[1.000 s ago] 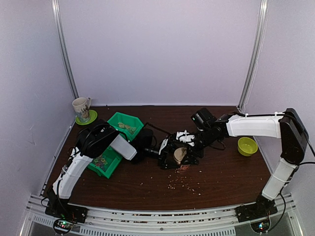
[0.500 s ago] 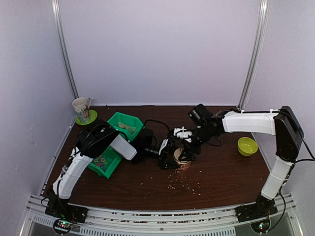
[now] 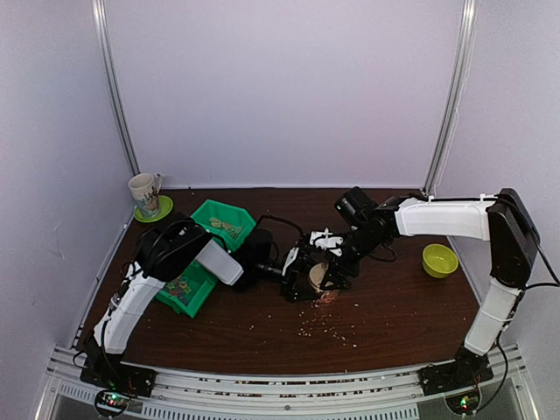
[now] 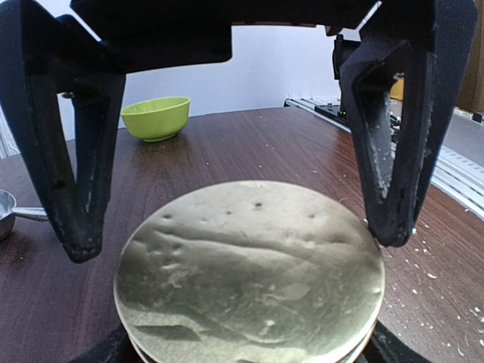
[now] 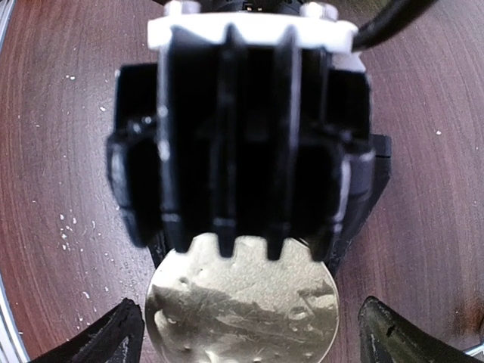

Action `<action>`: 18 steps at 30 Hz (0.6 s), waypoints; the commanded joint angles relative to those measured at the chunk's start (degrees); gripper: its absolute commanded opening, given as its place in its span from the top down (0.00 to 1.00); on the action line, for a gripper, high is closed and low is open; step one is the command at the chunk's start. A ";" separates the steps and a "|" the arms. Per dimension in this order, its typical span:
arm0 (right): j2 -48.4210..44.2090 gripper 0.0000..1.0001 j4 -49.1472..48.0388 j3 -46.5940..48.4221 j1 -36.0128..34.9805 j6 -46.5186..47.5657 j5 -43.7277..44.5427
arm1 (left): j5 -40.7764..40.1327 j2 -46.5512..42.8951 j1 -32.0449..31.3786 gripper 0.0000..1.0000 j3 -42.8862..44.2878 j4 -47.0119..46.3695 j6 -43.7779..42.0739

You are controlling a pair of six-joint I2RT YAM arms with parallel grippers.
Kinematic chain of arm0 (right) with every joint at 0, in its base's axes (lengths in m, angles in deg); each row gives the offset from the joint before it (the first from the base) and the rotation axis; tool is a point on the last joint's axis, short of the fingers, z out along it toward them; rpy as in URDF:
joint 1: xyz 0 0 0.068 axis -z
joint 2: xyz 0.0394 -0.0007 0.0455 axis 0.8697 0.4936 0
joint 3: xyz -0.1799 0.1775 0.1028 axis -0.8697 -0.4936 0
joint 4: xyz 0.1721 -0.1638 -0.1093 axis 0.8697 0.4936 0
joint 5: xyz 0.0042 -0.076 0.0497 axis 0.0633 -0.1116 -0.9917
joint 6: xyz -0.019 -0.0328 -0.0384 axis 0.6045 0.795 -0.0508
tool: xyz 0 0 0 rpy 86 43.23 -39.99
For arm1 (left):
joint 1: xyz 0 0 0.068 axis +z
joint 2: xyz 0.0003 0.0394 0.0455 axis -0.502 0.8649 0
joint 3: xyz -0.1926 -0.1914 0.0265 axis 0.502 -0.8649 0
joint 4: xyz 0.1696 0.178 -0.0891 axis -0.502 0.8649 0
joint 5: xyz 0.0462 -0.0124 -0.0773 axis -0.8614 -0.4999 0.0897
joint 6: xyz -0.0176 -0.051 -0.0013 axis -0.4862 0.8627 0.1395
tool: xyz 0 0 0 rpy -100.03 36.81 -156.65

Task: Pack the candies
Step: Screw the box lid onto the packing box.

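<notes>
A jar [image 3: 319, 278] with a round gold lid [image 4: 249, 272] stands mid-table. My left gripper [image 3: 306, 276] reaches in from the left and is shut on the jar's sides; its fingertips [image 4: 102, 354] show just under the lid rim. My right gripper [image 3: 332, 262] hangs over the jar from the right, open. Its fingers [image 4: 393, 151] straddle the lid [image 5: 242, 310], with a gap on one side. In its own view the right gripper [image 5: 253, 336] shows its tips wide of the lid. Coloured candies [image 3: 182, 287] lie in a green tray. Any candies in the jar are hidden.
My left arm crosses over the tray. A mug on a green coaster [image 3: 145, 191] stands far left. A lime bowl [image 3: 439, 260] is at the right. Pale crumbs [image 3: 328, 328] are scattered in front of the jar. A metal scoop [image 4: 9, 213] lies beyond it.
The right arm has swung a little to the left, bringing its open gripper closer over the jar's lid. The left arm and jar have stayed put.
</notes>
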 commanded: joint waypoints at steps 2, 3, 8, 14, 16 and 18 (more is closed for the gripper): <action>-0.02 0.02 0.88 0.50 -0.50 -1.67 1.67 | -0.54 6.69 0.32 0.22 -3.50 9.05 -4.93; 0.06 0.03 0.83 0.54 -0.52 -1.75 1.66 | -0.56 6.69 0.32 0.22 -3.52 9.00 -4.92; 0.93 0.07 1.90 1.21 -0.52 -2.31 1.83 | -1.19 6.69 0.31 0.22 -3.50 8.78 -4.58; 1.13 0.10 1.66 1.19 -0.57 -3.09 2.18 | -2.09 6.69 0.30 0.23 -3.59 8.52 -4.12; 1.07 0.12 1.54 1.29 -0.52 -3.41 2.14 | -2.50 6.64 0.32 0.23 -3.51 8.43 -4.00; 1.03 0.14 1.50 1.37 -0.61 -3.88 2.19 | -2.95 6.69 0.32 0.23 -3.52 8.35 -3.81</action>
